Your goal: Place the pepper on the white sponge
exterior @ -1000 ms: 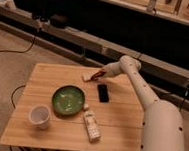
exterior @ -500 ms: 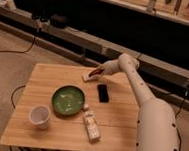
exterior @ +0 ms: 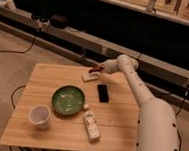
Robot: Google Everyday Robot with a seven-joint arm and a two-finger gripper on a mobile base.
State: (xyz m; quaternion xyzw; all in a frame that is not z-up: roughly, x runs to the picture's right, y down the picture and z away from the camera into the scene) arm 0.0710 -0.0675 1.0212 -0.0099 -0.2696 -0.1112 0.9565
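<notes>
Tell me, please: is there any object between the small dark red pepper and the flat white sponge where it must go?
Nothing visible is between them. The gripper holds the small dark red pepper at the table's far edge, just above the flat white sponge. The black rectangular slab and round green plate lie nearer the camera, aside.

The tool (exterior: 99, 68) at the counter's (exterior: 47, 85) far edge is too small to show its fingers' state, or whether the pepper (exterior: 94, 69) touches the white sponge (exterior: 90, 76) beneath. The arm's base (exterior: 157, 141) is cut off by the bottom edge and hides the counter's near right corner.
</notes>
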